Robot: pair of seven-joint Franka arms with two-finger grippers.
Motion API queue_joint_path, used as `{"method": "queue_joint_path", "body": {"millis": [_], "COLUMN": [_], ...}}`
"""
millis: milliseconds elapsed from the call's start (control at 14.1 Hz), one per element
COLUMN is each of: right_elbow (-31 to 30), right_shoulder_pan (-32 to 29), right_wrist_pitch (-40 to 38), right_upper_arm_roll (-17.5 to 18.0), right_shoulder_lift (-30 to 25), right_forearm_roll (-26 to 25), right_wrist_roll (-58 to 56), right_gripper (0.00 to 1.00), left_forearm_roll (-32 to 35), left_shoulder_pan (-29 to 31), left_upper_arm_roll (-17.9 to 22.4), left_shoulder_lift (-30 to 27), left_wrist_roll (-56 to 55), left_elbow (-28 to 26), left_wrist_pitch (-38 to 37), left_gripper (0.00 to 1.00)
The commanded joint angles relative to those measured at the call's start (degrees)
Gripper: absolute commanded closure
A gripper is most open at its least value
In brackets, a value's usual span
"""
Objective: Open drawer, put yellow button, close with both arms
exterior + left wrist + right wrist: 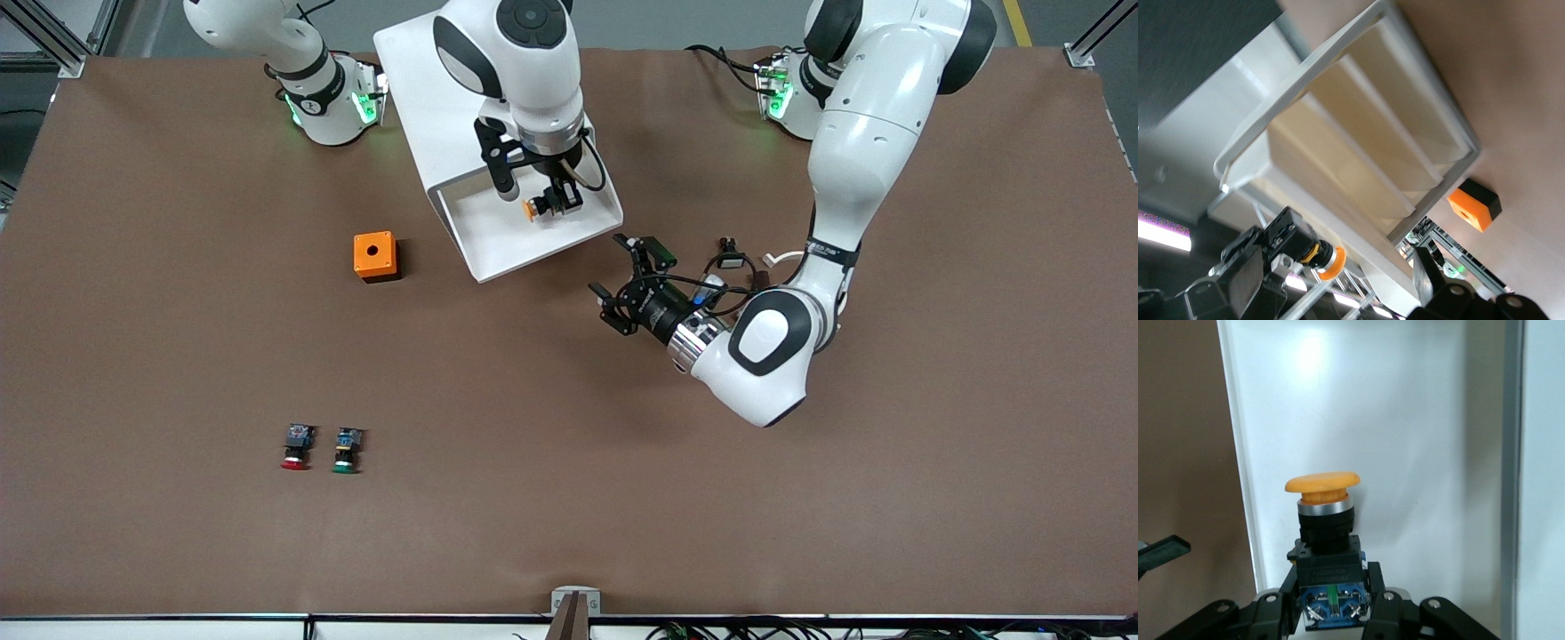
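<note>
Drawer [511, 222] is already pulled out toward the front camera, and that's why my right end effector [553, 203] is parked right over its open tray: it's clamped on the yellow button [532, 209], gripping the black body and blue rear block, with the orange-yellow cap poking out sideways. The right wrist view shows that nicely, with the button [1323, 533] pinched between both fingers [1281, 603] and plain white drawer floor under it, so I'd say we're at the drop-it-in step and it just needs lowering and a release. The right arm comes in from its base, folds over the cabinet top, and points its wrist pretty much straight down. The left end effector [627, 284] hangs well above the counter [800, 498] just beside the drawer's corner, toward the left arm's end, lying nearly level, fingers spread wide and holding nothing; my guess is it's waiting there so it can help push the drawer shut. The left arm is bent hard at the elbow to reach there. Orange box [375, 256] sits beside the drawer toward the right arm's end, and the red-capped button [296, 447] and green-capped button [348, 450] sit untouched, much nearer the front camera.
</note>
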Motion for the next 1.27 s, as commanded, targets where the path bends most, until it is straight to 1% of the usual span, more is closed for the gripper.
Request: {"method": "queue_joint_path", "body": {"millis": [0,142,212,354,425,566,637,708,920,1062,1204], "right_elbow": [0.4,0.9,1.2,1.8,2.3,4.0,5.5,8.2,14.4,16.7,17.8], "right_shoulder_pan": [0.9,1.8,1.8,3.0,3.1,2.4,2.1,0.7,-4.5,-8.2,-13.1], "right_wrist_pitch": [1.9,2.6,2.4,2.3,2.2,1.7,-0.6,-4.3,-14.3,-19.3,-23.4], "right_upper_arm_roll": [-0.7,-0.7,-0.7,-0.7,-0.7,-0.7,-0.9,-0.9,-0.8,-0.9,-1.0], "right_shoulder_lift": [0.7,1.9,2.7,4.0,4.3,4.3,4.3,4.3,4.2,3.8,3.1], "right_forearm_roll": [-0.7,-0.7,-0.7,-1.8,-2.7,-3.0,-2.9,-2.4,-1.9,-1.9,-1.9], "right_wrist_roll": [4.2,4.8,4.8,4.7,4.5,2.0,-1.2,-5.7,-19.9,-29.7,-43.0], "right_gripper": [1.0,0.99,0.84,0.0,0.0,0.0,0.0,0.0,0.0,0.0,0.0], "left_forearm_roll": [4.0,8.6,10.1,14.2,17.5,22.2,24.0,26.1,36.1,40.9,45.6], "left_shoulder_pan": [-1.1,-1.1,-1.1,-1.9,-2.7,-4.4,-4.9,-6.0,-9.0,-10.7,-12.2], "left_upper_arm_roll": [1.7,1.5,1.5,1.5,1.4,1.4,1.3,1.4,1.0,0.9,0.8], "left_shoulder_lift": [-0.3,-0.5,-0.5,-1.8,-2.9,-4.6,-5.5,-6.3,-8.1,-8.2,-8.5], "left_wrist_roll": [9.8,14.1,15.9,19.4,21.2,24.6,26.3,27.6,29.3,30.2,30.2], "left_elbow": [1.5,3.4,4.2,4.4,4.4,4.4,4.4,4.4,4.2,4.2,4.2], "left_wrist_pitch": [3.3,7.2,9.1,13.4,15.9,19.8,21.9,23.8,29.9,31.6,32.8], "left_gripper": [0.01,0.01,0.01,0.01,0.01,0.01,0.01,0.01,0.01,0.01,0.01]}}
